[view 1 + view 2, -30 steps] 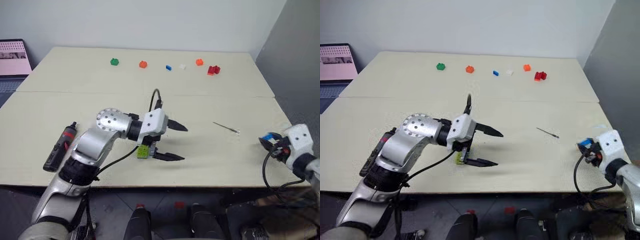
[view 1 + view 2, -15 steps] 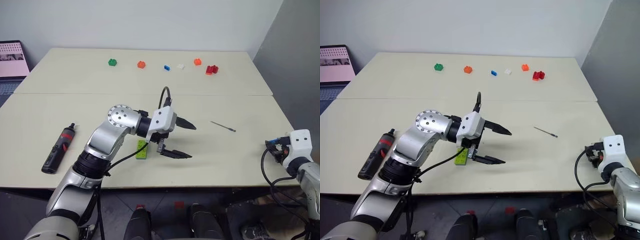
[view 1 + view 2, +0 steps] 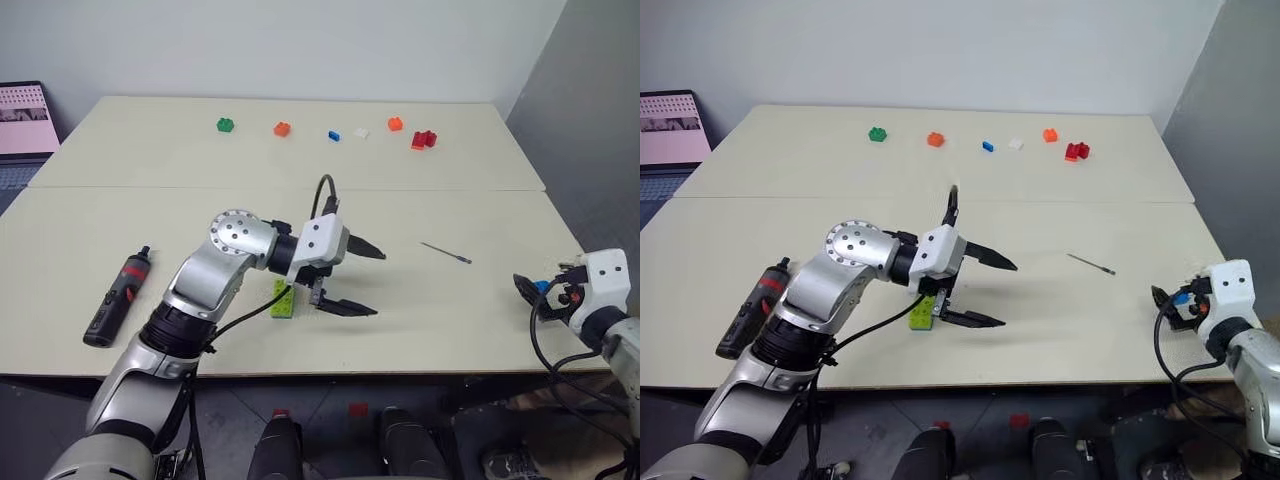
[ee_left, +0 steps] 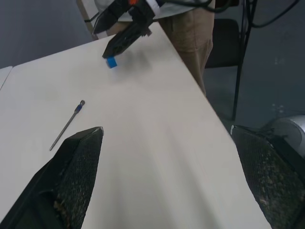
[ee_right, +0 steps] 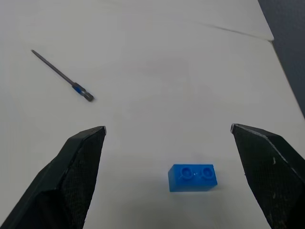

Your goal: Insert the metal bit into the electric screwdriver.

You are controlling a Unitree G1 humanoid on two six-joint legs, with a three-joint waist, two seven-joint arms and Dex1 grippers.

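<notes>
The right gripper point(image 5: 167, 138) has just spread wide, empty, a blue brick point(image 5: 193, 177) lying between its fingers; the bit point(image 5: 62, 75) lies ahead, untouched. The left gripper point(image 3: 365, 280) hangs wide, screwdriver point(image 3: 118, 297) well behind it.

1. A wide, pale cream table point(image 3: 300, 140) fills the middle of the room, with a seam running across it.
2. A plain, light grey-white wall point(image 3: 300, 45) stands behind it.
3. A darker grey wall point(image 3: 590, 120) closes the right side.
4. A screen point(image 3: 25, 115) with a pink display sits at the far left.
5. The floor point(image 3: 330, 395) below is dark grey.
</notes>
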